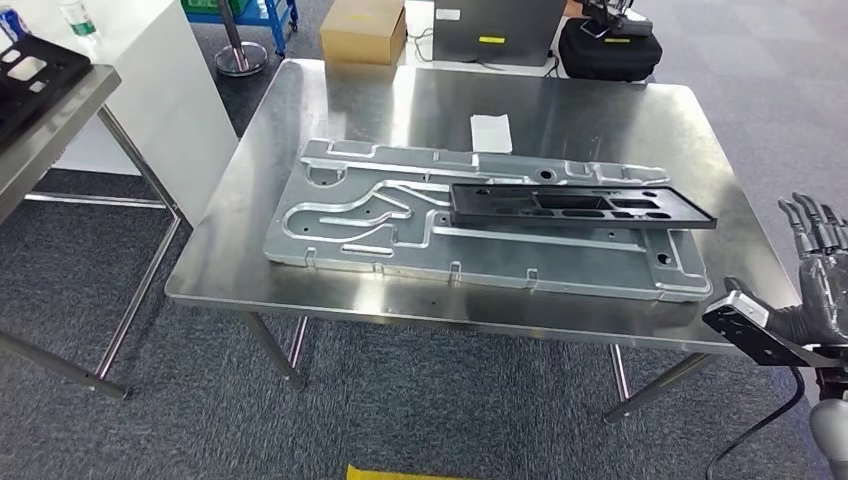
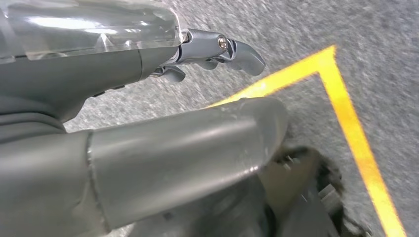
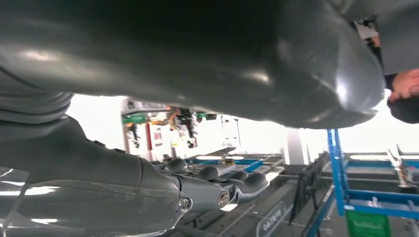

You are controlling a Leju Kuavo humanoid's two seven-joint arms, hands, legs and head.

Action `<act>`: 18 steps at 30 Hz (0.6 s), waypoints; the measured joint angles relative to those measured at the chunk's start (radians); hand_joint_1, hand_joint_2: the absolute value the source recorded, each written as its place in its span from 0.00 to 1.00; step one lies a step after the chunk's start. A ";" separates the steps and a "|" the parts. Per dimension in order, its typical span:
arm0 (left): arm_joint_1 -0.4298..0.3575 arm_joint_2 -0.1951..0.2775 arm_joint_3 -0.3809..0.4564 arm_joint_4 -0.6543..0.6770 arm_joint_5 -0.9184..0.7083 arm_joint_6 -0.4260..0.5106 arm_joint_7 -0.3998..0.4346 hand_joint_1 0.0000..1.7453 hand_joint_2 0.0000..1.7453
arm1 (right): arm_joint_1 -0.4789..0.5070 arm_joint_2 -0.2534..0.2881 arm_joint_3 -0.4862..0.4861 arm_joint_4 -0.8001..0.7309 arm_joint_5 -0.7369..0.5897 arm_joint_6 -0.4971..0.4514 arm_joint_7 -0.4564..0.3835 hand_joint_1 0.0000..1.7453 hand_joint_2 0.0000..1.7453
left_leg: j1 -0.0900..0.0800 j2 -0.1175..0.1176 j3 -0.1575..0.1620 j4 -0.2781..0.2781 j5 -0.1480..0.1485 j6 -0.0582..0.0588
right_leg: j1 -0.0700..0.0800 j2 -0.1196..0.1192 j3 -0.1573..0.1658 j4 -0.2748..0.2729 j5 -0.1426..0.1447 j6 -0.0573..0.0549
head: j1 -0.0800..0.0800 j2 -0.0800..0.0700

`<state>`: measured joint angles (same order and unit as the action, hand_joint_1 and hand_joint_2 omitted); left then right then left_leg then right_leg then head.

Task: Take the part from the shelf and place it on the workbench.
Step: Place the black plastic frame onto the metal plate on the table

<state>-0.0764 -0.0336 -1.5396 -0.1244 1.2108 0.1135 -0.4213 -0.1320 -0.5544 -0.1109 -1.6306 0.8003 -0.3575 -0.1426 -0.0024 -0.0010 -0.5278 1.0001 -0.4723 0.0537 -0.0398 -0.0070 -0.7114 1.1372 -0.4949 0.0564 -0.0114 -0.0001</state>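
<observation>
From the head view, the black part (image 1: 583,204) lies flat on the large grey metal plate (image 1: 400,235) on the steel table (image 1: 260,180); the right robot hand (image 1: 815,270) is raised beside the table's right edge, fingers extended, holding nothing; in the left wrist view, the left robot hand (image 2: 217,52) hangs over grey carpet (image 2: 296,29) with yellow tape (image 2: 351,128), fingers loosely extended and empty; in the right wrist view, the right robot hand's fingers (image 3: 237,183) reach out, apart from any object.
</observation>
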 joint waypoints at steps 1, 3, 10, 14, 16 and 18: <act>0.000 0.000 0.000 0.000 0.000 0.001 0.000 0.00 0.00 | 0.008 0.002 -0.005 -0.002 0.000 0.000 0.000 0.00 0.00 | -0.003 0.001 -0.014 0.001 0.010 0.004 | 0.002 0.001 -0.018 0.068 -0.044 0.000 | 0.001 0.000; 0.000 0.000 0.000 0.000 0.000 0.002 -0.001 0.00 0.00 | 0.022 0.007 -0.013 -0.003 0.000 -0.001 -0.001 0.00 0.00 | -0.012 0.003 -0.042 0.004 0.030 0.007 | 0.006 0.002 -0.025 0.157 -0.069 -0.002 | 0.002 0.000; 0.000 -0.007 0.000 0.000 0.002 0.014 -0.005 0.00 0.00 | 0.115 0.045 -0.047 -0.064 0.024 -0.036 -0.047 0.00 0.00 | -0.025 0.000 -0.095 0.014 0.081 -0.007 | 0.039 -0.005 0.219 -0.141 -0.027 -0.055 | 0.003 0.000; 0.003 -0.005 -0.002 0.000 0.002 0.024 0.003 0.00 0.00 | 0.200 0.099 -0.053 -0.094 0.051 -0.068 -0.066 0.00 0.00 | -0.019 -0.003 -0.117 0.066 0.022 -0.037 | 0.030 -0.010 0.201 -0.161 0.015 -0.072 | 0.003 0.000; 0.002 -0.004 -0.002 0.000 0.002 0.027 0.007 0.00 0.00 | 0.229 0.123 -0.054 -0.101 0.056 -0.076 -0.069 0.00 0.00 | -0.007 -0.003 -0.148 0.179 -0.076 -0.053 | 0.026 -0.011 0.176 -0.161 0.034 -0.075 | 0.001 0.000; 0.002 -0.003 -0.003 0.000 0.002 0.029 0.011 0.00 0.00 | 0.249 0.140 -0.057 -0.102 0.058 -0.081 -0.069 0.00 0.00 | 0.005 -0.002 -0.157 0.276 -0.115 -0.067 | 0.022 -0.010 0.147 -0.156 0.054 -0.070 | 0.001 0.000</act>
<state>-0.0748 -0.0369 -1.5423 -0.1240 1.2128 0.1427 -0.4102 0.1171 -0.4141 -0.1681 -1.7327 0.8588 -0.4388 -0.2118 0.0023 -0.0033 -0.6846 1.2759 -0.5870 -0.0128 -0.0176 -0.0174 -0.5649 0.9814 -0.4409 -0.0135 -0.0106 -0.0001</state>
